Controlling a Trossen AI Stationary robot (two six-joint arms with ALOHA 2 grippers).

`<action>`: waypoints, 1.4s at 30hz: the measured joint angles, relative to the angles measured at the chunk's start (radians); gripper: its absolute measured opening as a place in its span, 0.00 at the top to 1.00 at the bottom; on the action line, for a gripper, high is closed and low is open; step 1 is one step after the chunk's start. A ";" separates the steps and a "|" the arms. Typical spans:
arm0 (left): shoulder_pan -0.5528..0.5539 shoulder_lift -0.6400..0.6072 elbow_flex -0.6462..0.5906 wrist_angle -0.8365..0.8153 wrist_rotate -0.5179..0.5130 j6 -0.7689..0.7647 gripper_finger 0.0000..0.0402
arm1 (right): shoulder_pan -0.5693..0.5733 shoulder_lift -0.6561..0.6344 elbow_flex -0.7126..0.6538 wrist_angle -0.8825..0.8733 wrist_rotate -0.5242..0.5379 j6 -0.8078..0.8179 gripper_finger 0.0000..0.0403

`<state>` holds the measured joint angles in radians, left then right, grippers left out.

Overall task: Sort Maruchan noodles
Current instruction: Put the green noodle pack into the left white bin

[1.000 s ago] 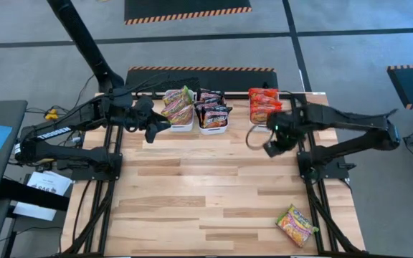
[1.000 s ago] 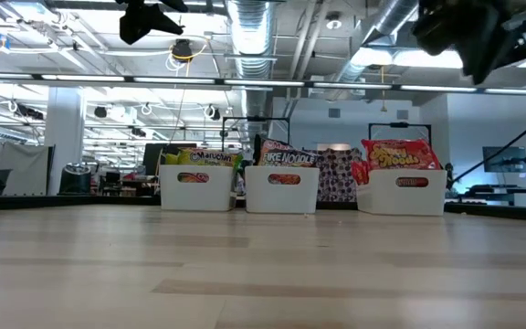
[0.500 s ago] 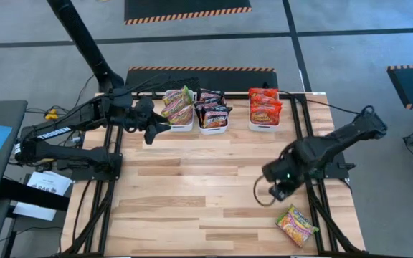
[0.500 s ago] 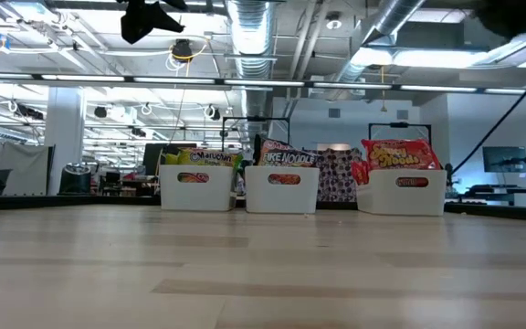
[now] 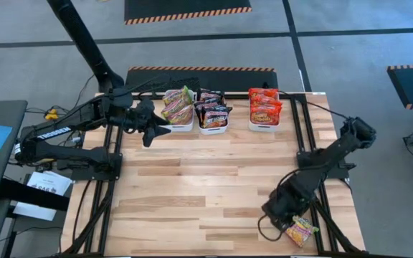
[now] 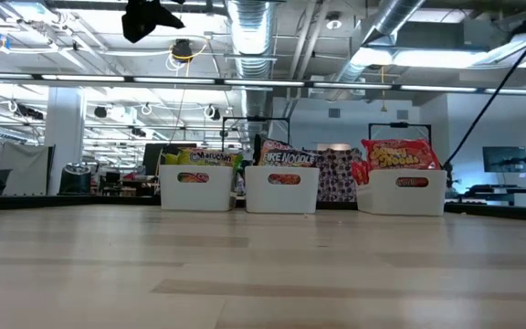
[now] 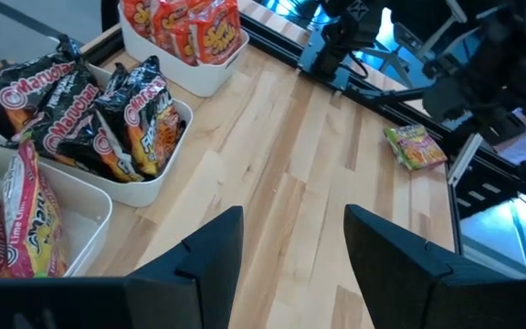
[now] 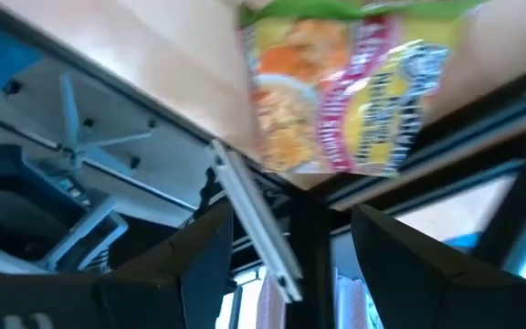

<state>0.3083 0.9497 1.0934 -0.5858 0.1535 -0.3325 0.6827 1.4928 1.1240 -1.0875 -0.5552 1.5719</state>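
Three white trays [image 5: 262, 127] in a row, light wooden table [image 5: 192, 193], grey floor [image 5: 192, 50]

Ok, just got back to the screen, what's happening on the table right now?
Noodle sorting is nearly done. Three white trays at the far edge hold green-yellow packets, dark packets and red packets. One green-yellow packet lies loose at the table's near right corner. The right gripper is over that corner beside it, fingers open, nothing held. The left gripper waits open by the green-yellow tray.
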 joint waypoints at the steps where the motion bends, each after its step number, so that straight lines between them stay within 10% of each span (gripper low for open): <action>1: 0.000 0.000 0.000 0.000 0.000 0.000 0.55 | 0.012 0.008 0.000 0.028 0.001 0.008 0.38; 33: 0.000 0.000 0.000 0.000 -0.001 -0.033 0.55 | 0.172 0.431 0.005 0.172 -0.039 0.054 0.38; 42: 0.000 0.000 0.000 0.000 -0.003 -0.056 0.55 | 0.150 0.470 0.005 0.179 -0.071 0.056 0.61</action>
<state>0.3084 0.9497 1.0931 -0.5854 0.1501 -0.3889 0.8331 1.9625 1.1290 -0.9085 -0.6266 1.6277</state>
